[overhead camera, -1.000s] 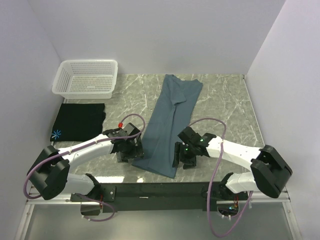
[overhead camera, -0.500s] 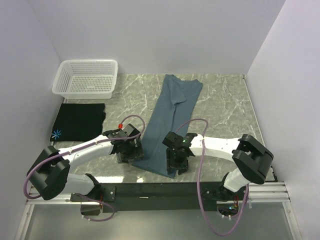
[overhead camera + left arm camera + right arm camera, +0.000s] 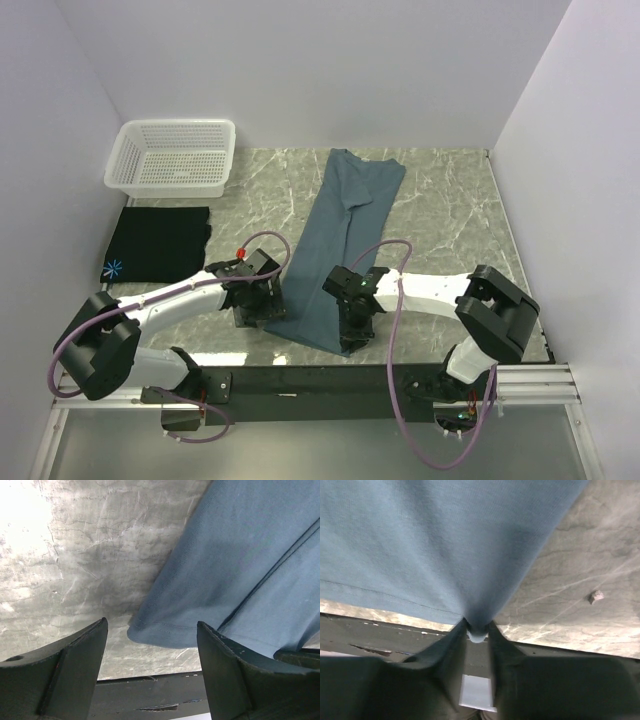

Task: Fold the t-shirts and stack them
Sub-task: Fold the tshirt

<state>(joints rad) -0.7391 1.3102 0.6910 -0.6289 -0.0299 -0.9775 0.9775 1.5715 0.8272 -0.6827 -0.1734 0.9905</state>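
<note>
1. The table (image 3: 440, 200) has a smooth marbled top. Cloth dragged across it could slide as one strip instead of folding over.
2. The slate-blue t-shirt (image 3: 340, 240) lies as one long narrow strip from the far middle of the table to the near edge. It is folded in layers, so lifting one corner alone could peel the layers apart or twist the strip.
3. The black t-shirt (image 3: 160, 243) lies folded flat at the left of the table, just near of the white basket (image 3: 175, 124), well apart from my work. A skewed blue fold would stack badly on it.
4. My right fingers (image 3: 451, 647) are clenched on the near right corner of the blue hem, with the cloth bunched into a thin pinch. I judge so shallow a bite could slip out on the lift.
5. My left fingers (image 3: 80, 655) stand released, straddling the near left corner of the hem without gripping it. If they close too high, they may miss it or catch only the top layer.
6. I can read no brand, label or writing. The only mark is a small light-blue starburst print (image 3: 112, 268) on the black t-shirt.
</note>
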